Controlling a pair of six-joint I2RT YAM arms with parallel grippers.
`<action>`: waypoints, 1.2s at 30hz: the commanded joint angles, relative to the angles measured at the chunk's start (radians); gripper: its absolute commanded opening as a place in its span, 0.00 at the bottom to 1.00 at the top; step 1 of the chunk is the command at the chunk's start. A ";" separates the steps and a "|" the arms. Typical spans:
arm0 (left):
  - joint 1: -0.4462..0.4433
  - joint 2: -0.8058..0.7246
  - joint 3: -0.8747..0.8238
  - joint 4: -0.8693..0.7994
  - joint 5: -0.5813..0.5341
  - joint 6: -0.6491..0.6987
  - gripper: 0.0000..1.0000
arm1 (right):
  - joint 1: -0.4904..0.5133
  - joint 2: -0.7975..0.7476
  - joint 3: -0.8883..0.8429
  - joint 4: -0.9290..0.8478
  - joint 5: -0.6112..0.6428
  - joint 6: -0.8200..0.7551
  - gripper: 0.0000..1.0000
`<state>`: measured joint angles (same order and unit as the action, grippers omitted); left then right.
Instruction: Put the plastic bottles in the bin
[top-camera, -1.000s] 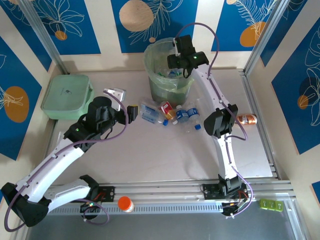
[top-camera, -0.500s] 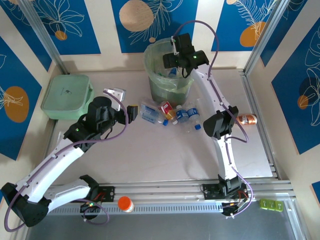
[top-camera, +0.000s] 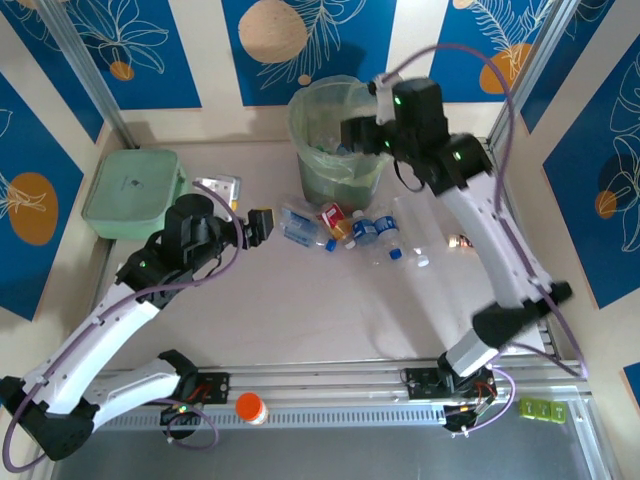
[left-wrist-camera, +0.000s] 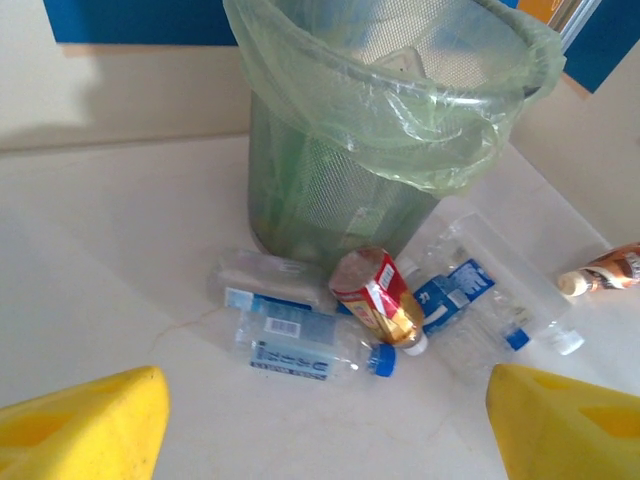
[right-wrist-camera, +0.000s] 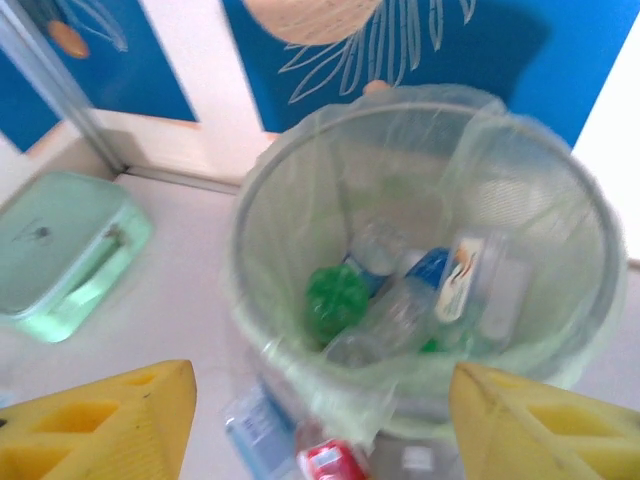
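Two robot arms work over a pale tabletop (top-camera: 300, 320) holding a tall lined bin (top-camera: 322, 185) and scattered plastic bottles (top-camera: 365, 228).
The bin stands at the far middle with several bottles inside. The right hand (top-camera: 350, 135) hovers over its rim, fingers spread, empty. The left hand (top-camera: 262, 222), also spread and empty, faces the bottles clustered at the bin's foot.

Several plastic bottles (right-wrist-camera: 400, 305) lie inside the bin (right-wrist-camera: 300, 180), one of them green. The right gripper (right-wrist-camera: 322, 425) gapes wide above the bin's near rim. A mint box (right-wrist-camera: 60, 250) sits to the bin's left.
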<state>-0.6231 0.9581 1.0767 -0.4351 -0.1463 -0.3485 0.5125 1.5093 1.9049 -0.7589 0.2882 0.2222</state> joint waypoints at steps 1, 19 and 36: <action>0.007 -0.019 0.013 -0.070 0.047 -0.115 0.84 | -0.004 -0.178 -0.258 0.148 -0.073 0.078 0.68; 0.072 0.460 0.062 -0.094 0.191 -0.855 0.89 | -0.052 -0.552 -0.853 0.226 -0.179 0.226 0.67; 0.118 0.942 0.418 -0.194 0.099 -1.111 0.89 | -0.058 -0.738 -0.926 0.208 -0.111 0.209 0.67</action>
<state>-0.5186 1.8606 1.4467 -0.5659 -0.0090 -1.3876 0.4610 0.8059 0.9989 -0.5682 0.1574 0.4274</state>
